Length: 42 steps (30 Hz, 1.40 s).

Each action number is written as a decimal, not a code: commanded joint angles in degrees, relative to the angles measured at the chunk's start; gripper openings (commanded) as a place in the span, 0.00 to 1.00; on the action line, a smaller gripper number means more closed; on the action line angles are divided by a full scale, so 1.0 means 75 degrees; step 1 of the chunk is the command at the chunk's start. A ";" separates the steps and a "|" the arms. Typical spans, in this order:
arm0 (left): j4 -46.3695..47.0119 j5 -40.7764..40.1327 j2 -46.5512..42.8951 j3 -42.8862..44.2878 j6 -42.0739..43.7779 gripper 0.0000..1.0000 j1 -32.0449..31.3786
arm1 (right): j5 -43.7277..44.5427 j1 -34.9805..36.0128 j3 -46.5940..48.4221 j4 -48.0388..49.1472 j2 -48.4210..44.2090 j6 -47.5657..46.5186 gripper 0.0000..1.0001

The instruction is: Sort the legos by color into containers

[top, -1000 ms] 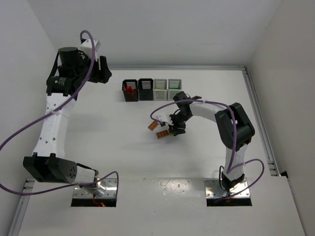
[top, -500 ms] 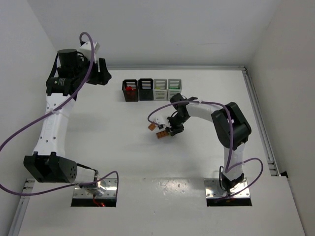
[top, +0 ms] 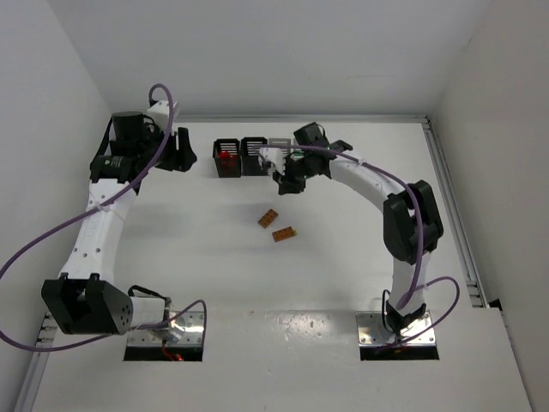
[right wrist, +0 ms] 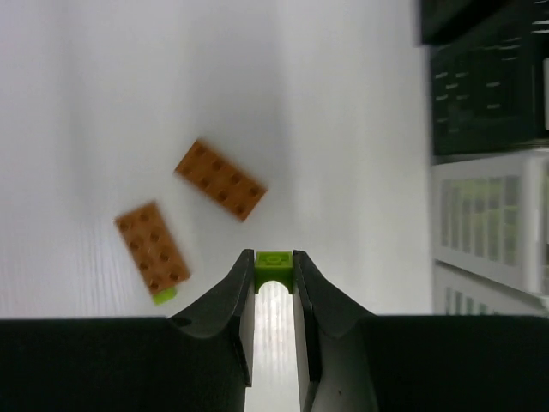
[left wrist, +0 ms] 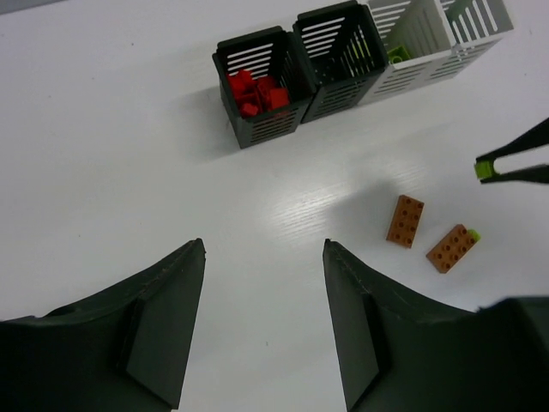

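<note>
Beside the row of bins, the right jaws carry a yellow-green lego (left wrist: 483, 170) above the tabletop (left wrist: 103, 129).
Nearly closed, they pinch it only at their tips, so it could twist free or land in the black bin (left wrist: 343, 86), which sits just beside the white bin (left wrist: 412, 73) holding yellow-green. The left jaws hang wide open, empty. Two orange legos (left wrist: 405, 221) lie loose.

No writing, label, brand, number or sign can be read in any view. The slatted containers (top: 254, 157) near the far edge of the counter (top: 214, 266), the orange legos (left wrist: 405, 221) and the yellow-green lego (right wrist: 274, 260) pinched in the right gripper (right wrist: 274, 254) show plain surfaces. Their studs are too blurred to tell any lettering.
</note>
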 commanded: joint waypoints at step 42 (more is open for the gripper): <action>0.1054 -0.0220 -0.0673 -0.2232 0.0658 0.64 -0.2716 | 0.2177 -0.0710 0.3557 0.2360 0.1868 0.5300 0.36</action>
